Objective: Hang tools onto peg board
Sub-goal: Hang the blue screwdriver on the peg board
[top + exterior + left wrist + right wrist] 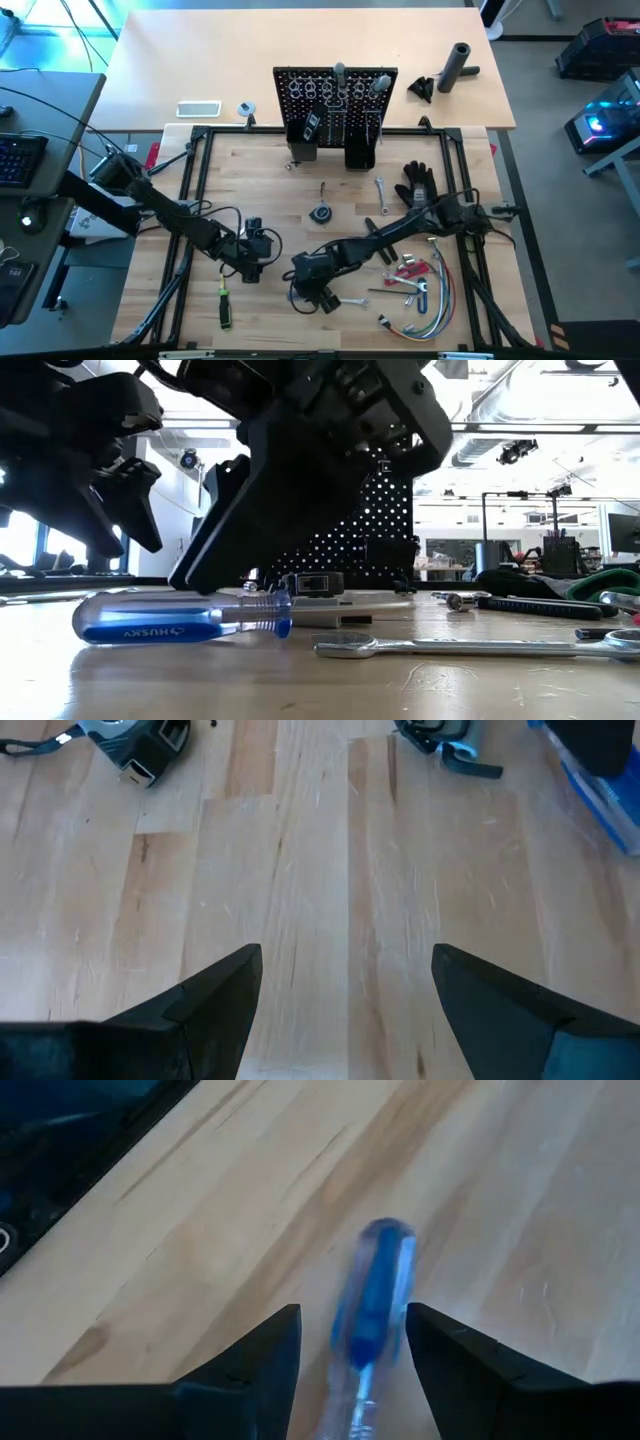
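Right gripper [350, 1342] was low over the front of the table [270, 170], fingers spread on either side of a blue-handled screwdriver [372, 1295]. Right wrist view showed the handle between the two fingers [265, 1350], a gap on each side, so not clamped. Low view had the same screwdriver [185, 618] lying flat on the wood, a silver wrench [470, 648] just in front of it.

Left gripper [345, 990] hung above bare wood left of the right one, jaws wide apart, holding nothing. A green-handled screwdriver [225, 302] lay near the front edge below it.

Peg board [335, 100] stood upright at the back of the table, a few tools already on its hooks; could not tell which ones. More loose tools sat front right: red-handled tool [408, 269], wrenches [412, 288], beside a bundle of coloured wires [425, 318]. Another wrench [381, 192] and a black glove [417, 183] lay nearer the board. Black cylinder [455, 66] stood on the far table, right of the board.
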Robot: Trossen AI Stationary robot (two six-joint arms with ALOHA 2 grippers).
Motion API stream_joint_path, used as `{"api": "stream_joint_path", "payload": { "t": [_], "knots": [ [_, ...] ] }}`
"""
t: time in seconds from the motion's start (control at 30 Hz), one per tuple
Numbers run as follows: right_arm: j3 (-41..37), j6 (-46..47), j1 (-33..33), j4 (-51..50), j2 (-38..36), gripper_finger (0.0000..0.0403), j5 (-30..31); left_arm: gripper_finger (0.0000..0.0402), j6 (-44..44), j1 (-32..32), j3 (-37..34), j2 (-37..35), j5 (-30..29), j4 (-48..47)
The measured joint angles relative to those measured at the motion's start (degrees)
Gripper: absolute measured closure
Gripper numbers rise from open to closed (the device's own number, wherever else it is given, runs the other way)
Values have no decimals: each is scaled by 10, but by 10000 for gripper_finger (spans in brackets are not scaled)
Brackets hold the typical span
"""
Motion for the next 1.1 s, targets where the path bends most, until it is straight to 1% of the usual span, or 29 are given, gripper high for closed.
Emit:
{"api": "stream_joint_path", "payload": {
  "t": [0.13,0.27,0.47,0.6,0.73,0.83,1.0,1.1],
  "knots": [
    [1,-10,-6,-2,0,222,3,114,0,0,0,0,-3,3],
    [1,-11,-20,-25,1,222,16,114,2,0,0,0,-5,10],
    [1,-25,-27,-52,4,222,11,114,7,0,0,0,-5,12],
    [1,-31,-24,-50,11,222,47,114,8,0,0,0,-10,12],
    [3,-23,-25,-45,26,225,50,114,16,0,0,0,-15,16],
    [4,-14,-30,-42,32,244,36,114,17,0,0,0,-35,16],
    [3,-10,-34,-41,31,319,31,114,22,0,0,0,-46,21],
    [3,-9,-37,-40,32,321,15,115,28,0,0,0,-48,24]
  ]
}}
